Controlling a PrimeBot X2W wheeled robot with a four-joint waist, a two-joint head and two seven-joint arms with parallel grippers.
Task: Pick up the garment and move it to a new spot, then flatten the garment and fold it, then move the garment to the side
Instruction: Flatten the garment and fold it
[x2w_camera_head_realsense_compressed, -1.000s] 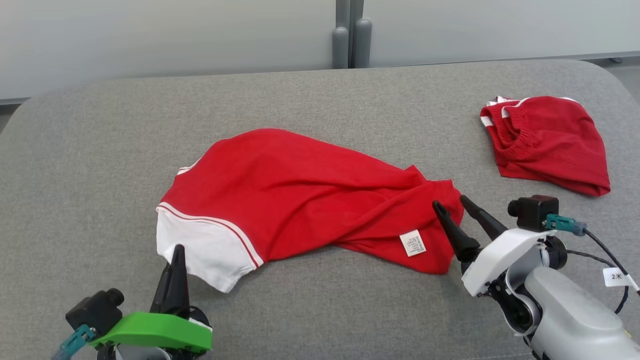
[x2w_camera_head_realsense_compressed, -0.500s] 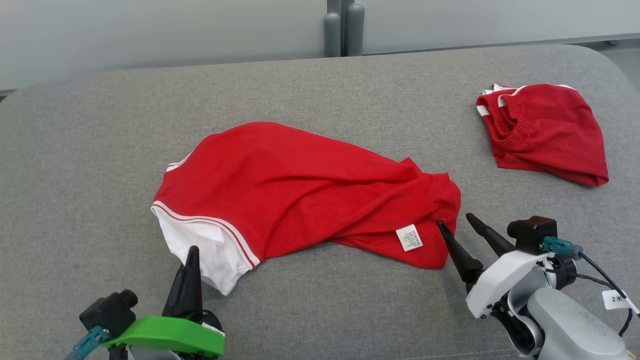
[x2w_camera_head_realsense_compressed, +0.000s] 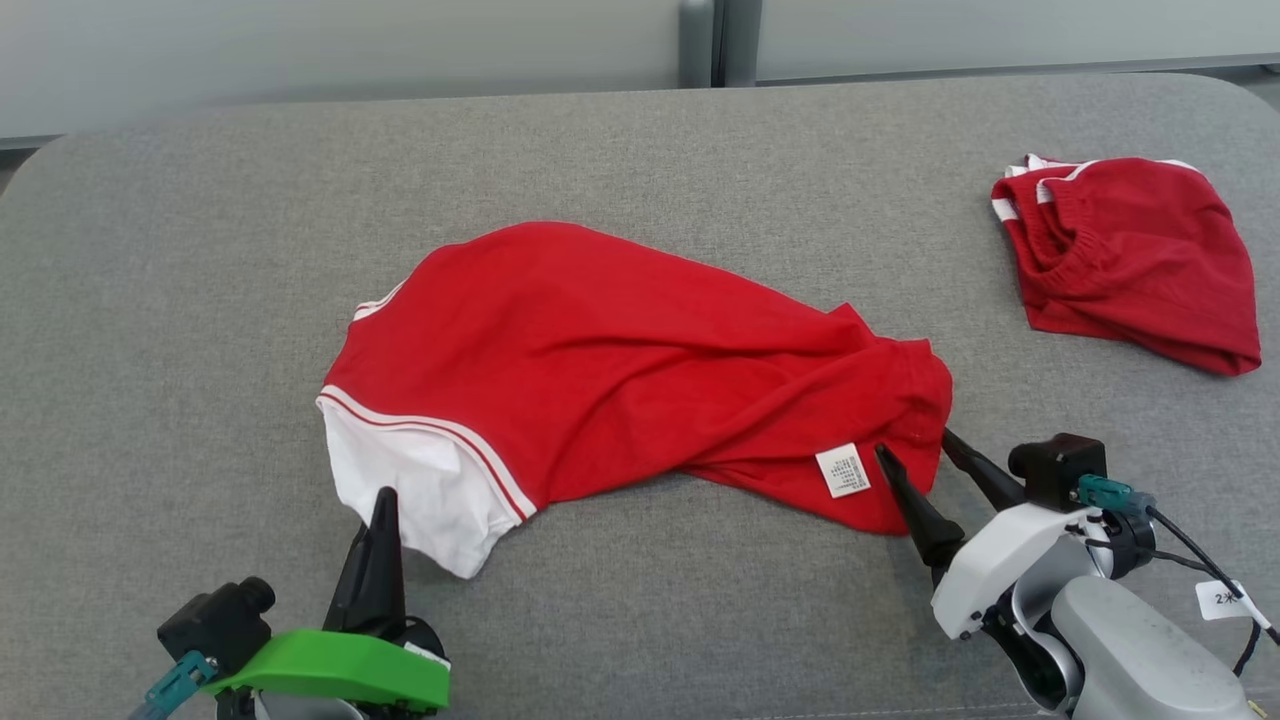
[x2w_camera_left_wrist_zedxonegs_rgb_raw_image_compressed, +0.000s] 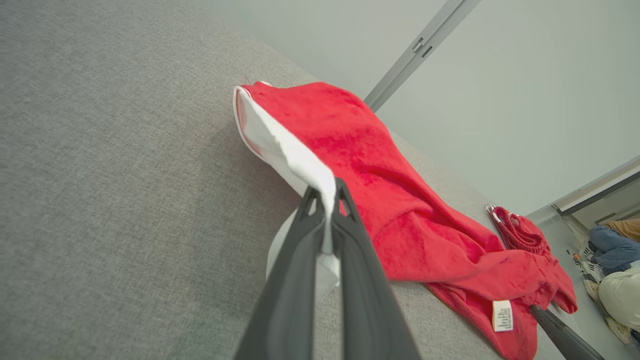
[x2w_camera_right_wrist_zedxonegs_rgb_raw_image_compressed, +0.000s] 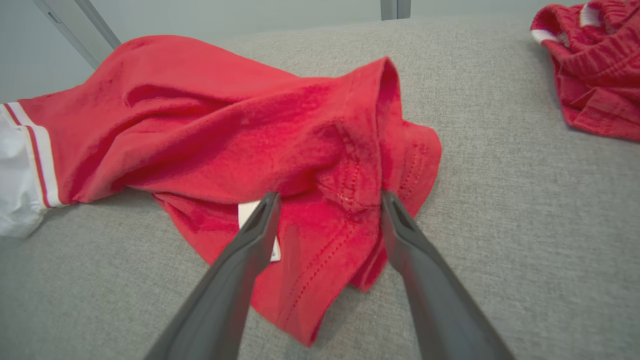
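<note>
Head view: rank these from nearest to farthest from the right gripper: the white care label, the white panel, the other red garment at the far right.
1. White care label, just left of the right gripper.
2. Other red garment, farther back, to the right.
3. White panel, far left, pinched in the left gripper.

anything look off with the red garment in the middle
The red garment lies twisted and bunched toward its right end rather than flat, and its white care label shows on the outside there, so that part seems flipped or inside out.
</note>
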